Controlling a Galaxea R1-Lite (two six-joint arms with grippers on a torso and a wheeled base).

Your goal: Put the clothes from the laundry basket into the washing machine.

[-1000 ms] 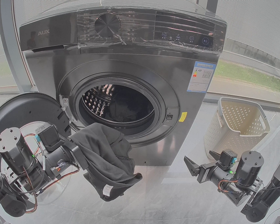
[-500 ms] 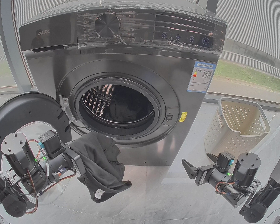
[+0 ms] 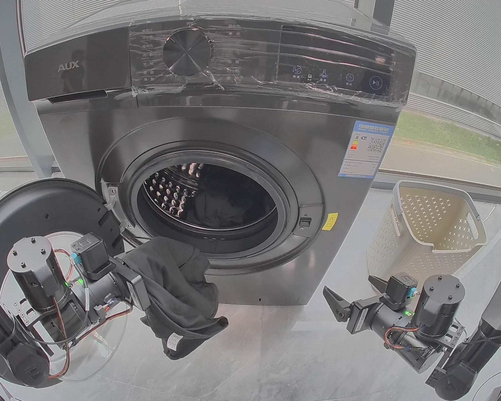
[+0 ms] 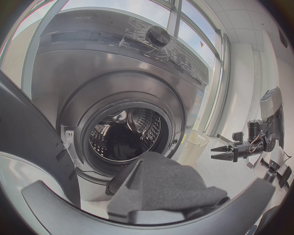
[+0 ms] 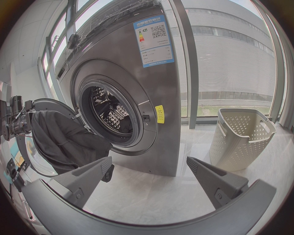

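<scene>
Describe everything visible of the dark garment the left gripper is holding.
The dark garment is charcoal, soft, knit-looking cloth, bunched and draped over the left gripper, which is shut on it. It hangs off the floor, just below and in front of the washing machine's open drum mouth, beside the open door. A small white label shows near its lowest edge. Whether it brushes the machine's rim I cannot tell.

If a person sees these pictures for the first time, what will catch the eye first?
The big grey washing machine in the middle, with its round door swung open to its left. Just before the opening, the left gripper holds a dark garment that hangs down over the floor. The right gripper is open and empty, near the cream basket standing at the machine's right.
</scene>
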